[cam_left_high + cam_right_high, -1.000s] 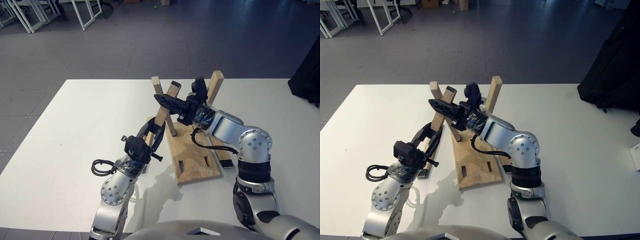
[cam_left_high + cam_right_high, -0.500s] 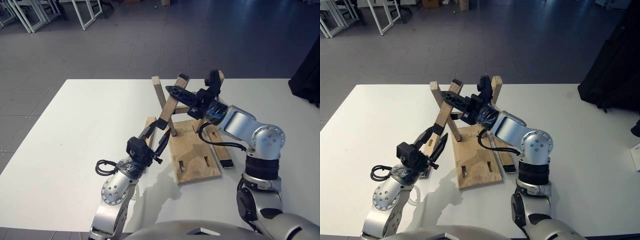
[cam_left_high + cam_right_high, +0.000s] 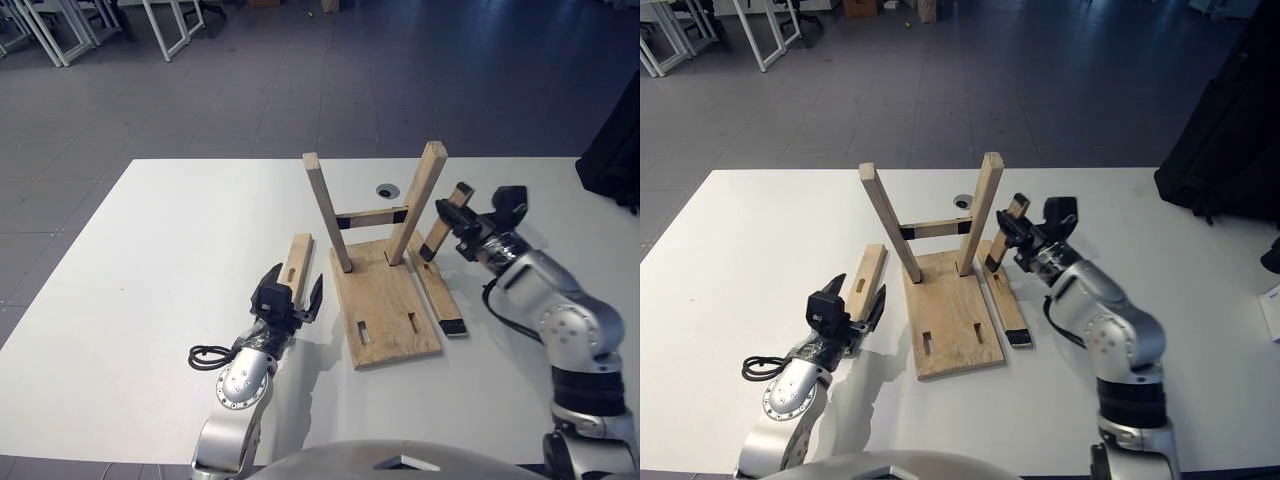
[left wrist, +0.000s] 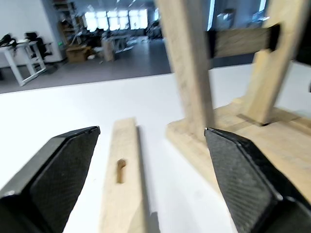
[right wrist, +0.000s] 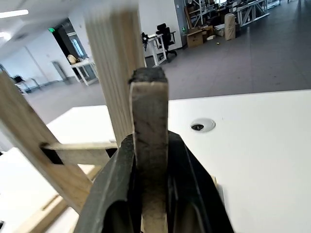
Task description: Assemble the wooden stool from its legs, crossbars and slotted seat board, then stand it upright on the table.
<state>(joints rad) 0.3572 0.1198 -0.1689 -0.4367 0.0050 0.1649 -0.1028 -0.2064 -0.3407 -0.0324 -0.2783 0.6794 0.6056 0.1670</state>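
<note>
Stool, half built, sits mid-surface (image 3: 180, 230): seat board (image 3: 385, 310) flat, two legs (image 3: 328, 215) and a crossbar (image 3: 372, 216) upright in its far slots. That frame looks loose; a bump from the held leg (image 3: 436, 238) in the right gripper (image 3: 462, 222) could tip it out. Near, the left gripper (image 3: 296, 280) has its fingers (image 4: 58, 165) spread above a loose leg (image 3: 297, 255), just left of the board. Farther off, the right fingers (image 5: 112, 194) pinch the held leg, tilted, beside the frame.

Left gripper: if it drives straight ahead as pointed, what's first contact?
Most likely the stool's left upright leg; the gripper points level, above the loose leg lying flat on the table. The seat board sits off to the right. Depth is approximate.
</note>
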